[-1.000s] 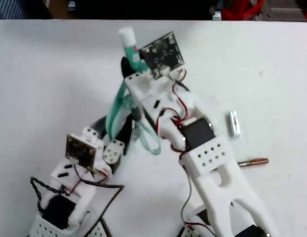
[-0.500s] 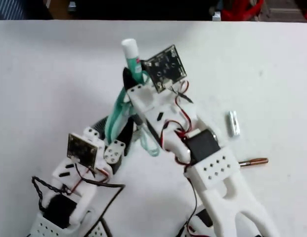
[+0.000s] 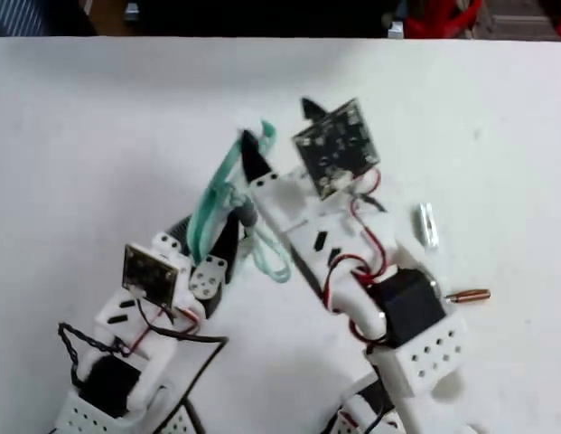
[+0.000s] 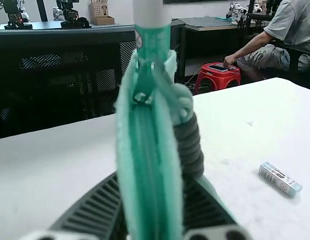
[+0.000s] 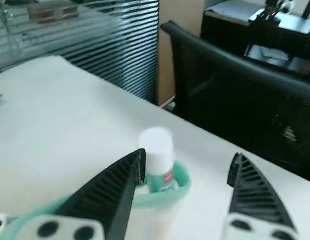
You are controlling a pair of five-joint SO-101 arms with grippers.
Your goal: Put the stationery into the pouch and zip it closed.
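On the white counter (image 3: 99, 136) the green pouch (image 4: 147, 165) stands on edge, clamped between the left fingers (image 4: 95, 210), which hide its base. The right fingers (image 5: 112, 192) are spread wide apart over its mouth, holding nothing, where a glue stick (image 5: 157, 150) pokes out beside 1 finger, lower half hidden inside.

A white table (image 3: 81, 136) carries everything, its far edge running against a dark room behind. Toward the right edge lies a small pale oblong block (image 3: 426, 226), probably an eraser in its printed sleeve (image 4: 279, 178), flat on the bare surface. Nearer the front edge, near the block but apart from it, lies a copper-brown pen (image 3: 467, 296), one end hidden under an arm.
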